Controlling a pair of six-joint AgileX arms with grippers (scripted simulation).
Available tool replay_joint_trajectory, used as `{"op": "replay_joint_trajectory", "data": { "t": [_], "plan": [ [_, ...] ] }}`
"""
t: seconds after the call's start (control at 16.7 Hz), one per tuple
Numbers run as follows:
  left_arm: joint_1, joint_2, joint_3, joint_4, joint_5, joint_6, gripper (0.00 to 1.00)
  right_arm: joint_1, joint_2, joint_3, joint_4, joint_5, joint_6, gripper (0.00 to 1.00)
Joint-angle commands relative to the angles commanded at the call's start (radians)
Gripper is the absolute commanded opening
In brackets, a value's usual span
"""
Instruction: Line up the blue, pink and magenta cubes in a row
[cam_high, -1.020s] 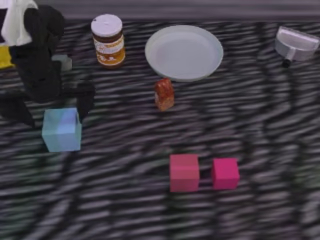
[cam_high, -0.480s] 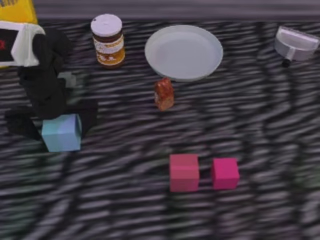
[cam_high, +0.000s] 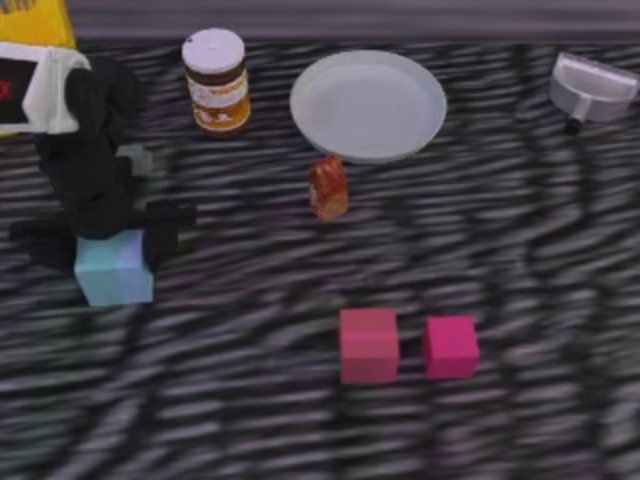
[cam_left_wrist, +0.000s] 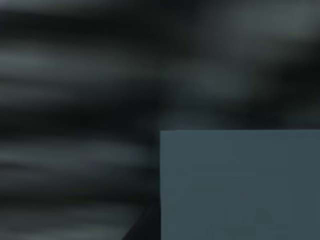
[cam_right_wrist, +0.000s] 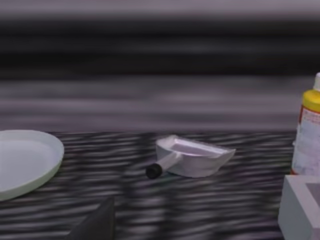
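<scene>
Top view shows my left hand (cam_high: 103, 232) closed on the blue cube (cam_high: 114, 272) at the counter's left. Hold squarely on opposite faces, then carry it beside the pink cube (cam_high: 368, 345), which sits next to the magenta cube (cam_high: 449, 347).

Over the last second the left gripper (cam_high: 103, 232) has come down over the light sky-blue cube (cam_high: 114, 272) at the table's left — its dark fingers (cam_high: 163, 228) now flank the cube's far end, where earlier they sat higher; the cube itself lies slightly nearer the table's left edge and the near side than before; the arm's white and black wrist has swung in from the far left corner.
</scene>
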Motion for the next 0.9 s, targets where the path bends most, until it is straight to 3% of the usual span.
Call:
{"op": "replay_joint_trajectory", "data": {
  "t": [0.3, 0.9],
  "plan": [
    [0.0, 0.0, 0.0, 0.0, 0.0, 0.0, 0.02, 0.0, 0.0, 0.0, 0.0, 0.0, 0.0, 1.0],
    [0.001, -0.013, 0.005, -0.008, -0.003, 0.002, 0.0, 0.0, 0.0, 0.0, 0.0, 0.0, 0.0, 1.0]
  ]
}}
